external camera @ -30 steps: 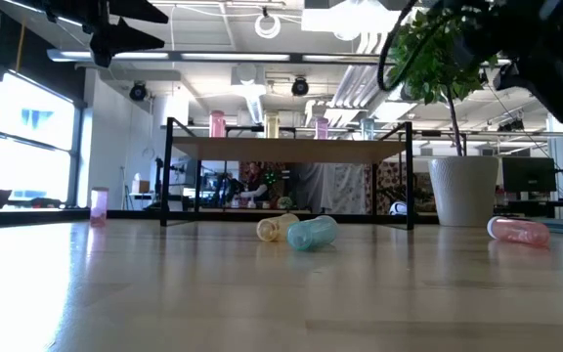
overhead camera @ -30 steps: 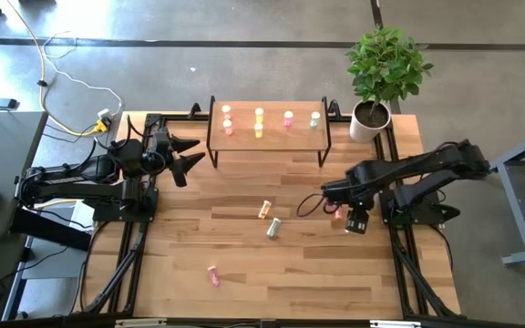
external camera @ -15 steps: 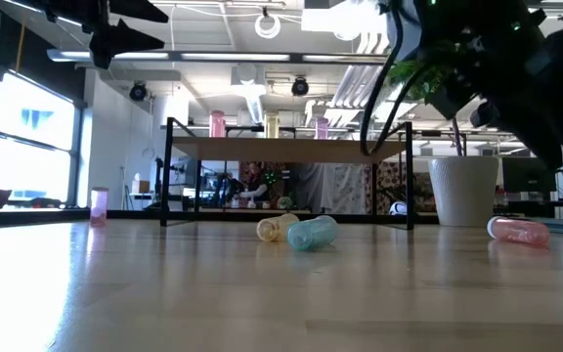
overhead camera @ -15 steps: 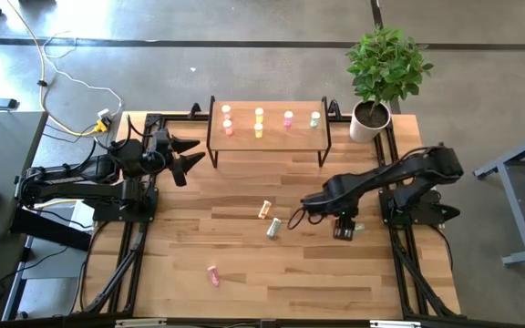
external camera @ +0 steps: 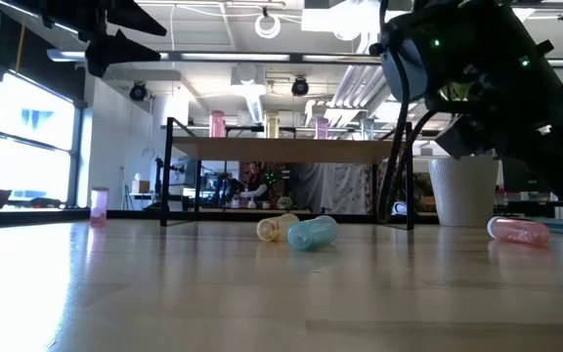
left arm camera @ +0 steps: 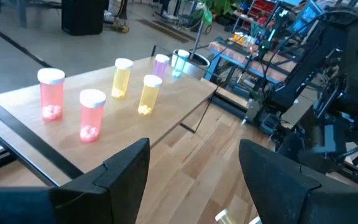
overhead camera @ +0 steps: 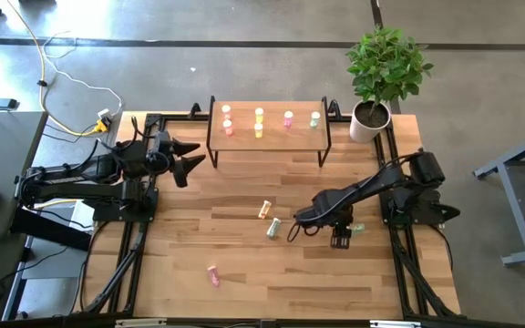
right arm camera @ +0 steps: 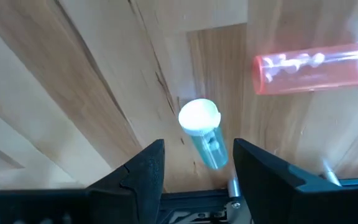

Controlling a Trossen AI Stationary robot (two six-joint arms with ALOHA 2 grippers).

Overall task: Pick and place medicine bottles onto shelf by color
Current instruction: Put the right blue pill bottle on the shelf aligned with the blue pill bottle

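**Desk:** On the big light-wood table (overhead camera: 244, 264), what stands largest?

**Photographer:** At the far edge, the small raised shelf with a pale wood top and thin black legs (overhead camera: 269, 132). Six white-capped bottles stand upright on it: two red-orange bottles (left arm camera: 71, 102), two yellow bottles (left arm camera: 135, 86), a pink bottle (overhead camera: 288, 118) and a pale green bottle (overhead camera: 314, 119). A potted green plant in a white pot (overhead camera: 379, 77) sits beside it.

**Desk:** And the arms?

**Photographer:** The left gripper (overhead camera: 192, 153) hangs above the table near the shelf's left end, its fingers spread with nothing between them. The right gripper (overhead camera: 346, 227) reaches low toward mid-table, also spread and holding nothing.

**Desk:** What lies near it?

**Photographer:** Its wrist view shows a small pale blue-green bottle with a white cap (right arm camera: 204, 135) lying on the wood just ahead of the two dark fingertips, in line with the gap but not inside it. A pink-red bottle on its side (right arm camera: 316, 66) lies farther off, to one side.

**Desk:** Anything else loose?

**Photographer:** From above, a yellow bottle on its side (overhead camera: 264, 210) and a pale green one (overhead camera: 273, 228) lie close together just left of the right gripper. A lone pink bottle (overhead camera: 213, 275) lies nearer the front edge.
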